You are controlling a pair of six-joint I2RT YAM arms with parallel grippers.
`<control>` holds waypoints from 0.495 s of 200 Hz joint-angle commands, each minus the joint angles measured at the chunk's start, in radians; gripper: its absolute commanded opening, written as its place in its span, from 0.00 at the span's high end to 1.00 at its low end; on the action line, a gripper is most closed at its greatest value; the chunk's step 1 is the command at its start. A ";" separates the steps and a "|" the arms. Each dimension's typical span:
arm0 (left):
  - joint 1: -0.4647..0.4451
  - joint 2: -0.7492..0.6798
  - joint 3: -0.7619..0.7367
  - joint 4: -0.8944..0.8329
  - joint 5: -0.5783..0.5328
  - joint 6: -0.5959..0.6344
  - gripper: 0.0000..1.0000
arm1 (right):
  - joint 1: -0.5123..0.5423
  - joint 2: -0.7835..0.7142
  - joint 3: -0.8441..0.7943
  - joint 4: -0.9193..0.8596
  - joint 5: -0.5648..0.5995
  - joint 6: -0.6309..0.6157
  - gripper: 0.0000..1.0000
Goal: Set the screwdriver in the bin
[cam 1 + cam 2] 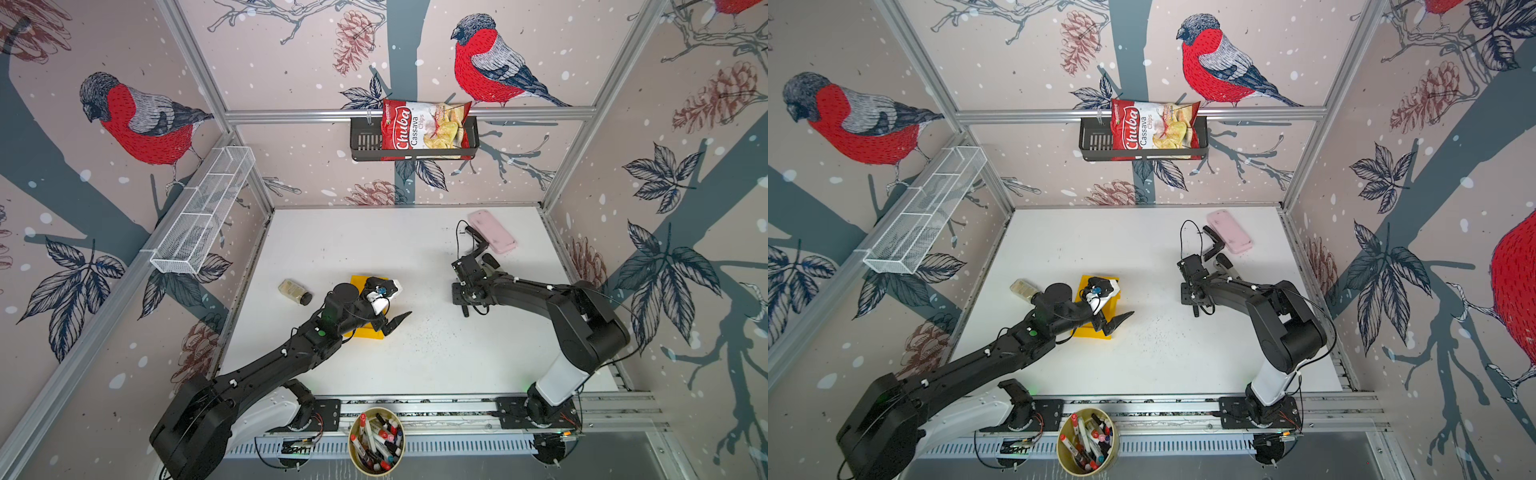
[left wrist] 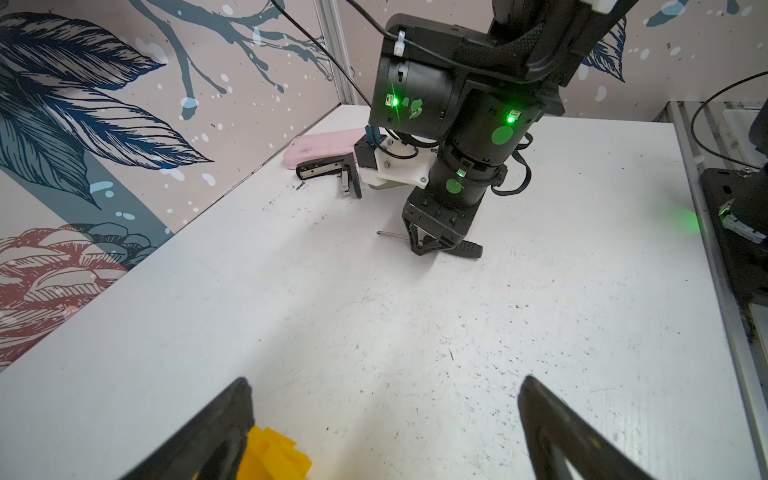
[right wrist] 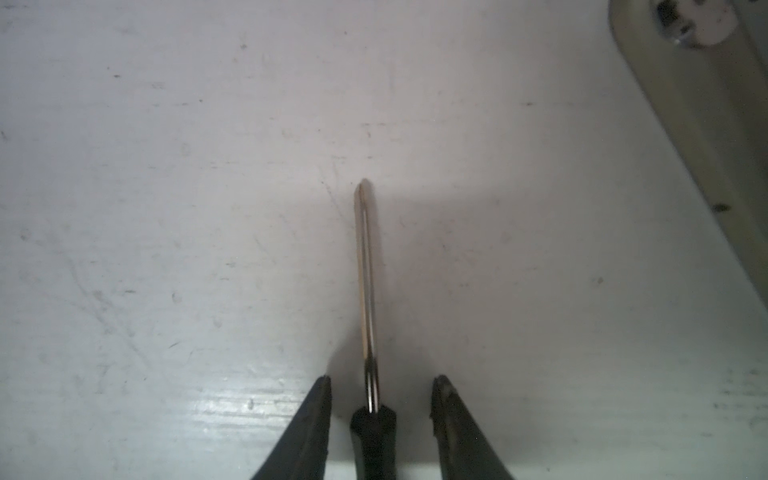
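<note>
One yellow bin [image 1: 368, 333] sits left of centre, partly under the left gripper [image 2: 386, 388], whose jaws are wide apart and empty. One screwdriver [image 3: 365, 270] lies flat on the worktop [image 1: 415, 365] at the right. The right gripper [image 3: 380, 380] straddles its black handle, jaws apart with gaps on either side. It should close squarely on the handle, then lift level.

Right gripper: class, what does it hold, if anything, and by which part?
Nothing held yet: the right gripper straddles the screwdriver where handle meets shaft, with a gap on each side.
</note>
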 commanded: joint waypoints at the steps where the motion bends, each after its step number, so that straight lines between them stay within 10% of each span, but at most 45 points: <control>1: -0.002 0.005 0.001 0.006 0.001 0.011 0.02 | 0.001 -0.003 -0.003 -0.025 0.000 -0.001 0.69; 99: -0.002 0.022 0.005 0.010 -0.008 -0.003 0.02 | 0.001 -0.019 -0.001 -0.020 0.005 0.021 0.88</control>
